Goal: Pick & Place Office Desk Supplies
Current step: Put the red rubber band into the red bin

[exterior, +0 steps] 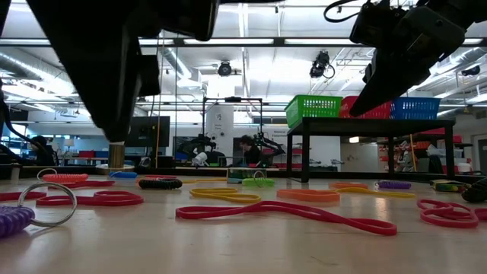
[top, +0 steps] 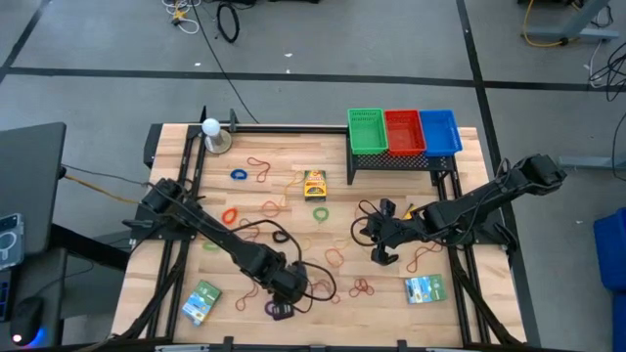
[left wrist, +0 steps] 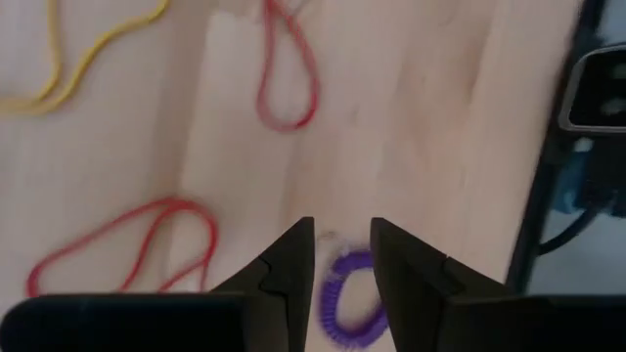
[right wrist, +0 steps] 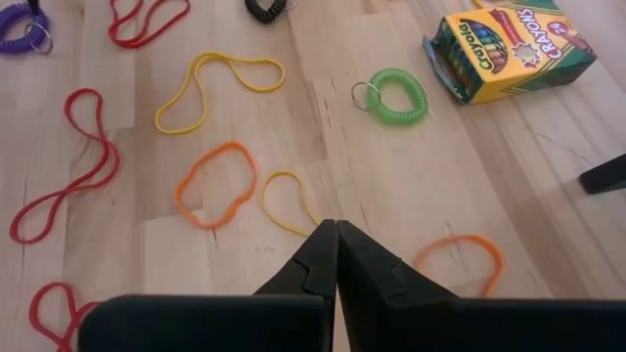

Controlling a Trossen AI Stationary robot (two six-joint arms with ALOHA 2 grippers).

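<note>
The left gripper (left wrist: 340, 269), held open at the high view's lower centre, straddles a purple coil (left wrist: 347, 303) for grasping, while the right gripper (right wrist: 335, 256) is kept closed and empty at centre right.

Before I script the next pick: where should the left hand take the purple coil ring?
Probably from straight above, across one side of the loop. The purple coil ring lies flat on the table, so only its cord offers a pinch; the open left hand hangs right over it.

Left wrist view: purple coil ring (left wrist: 349, 298) partly hidden behind the left end effector (left wrist: 342, 259) fingers and cut by the lower edge. Right wrist view: crayon box (right wrist: 509, 47) clipped at the top edge. Low view: purple coil (exterior: 14, 221) cut off at the left edge.
</note>
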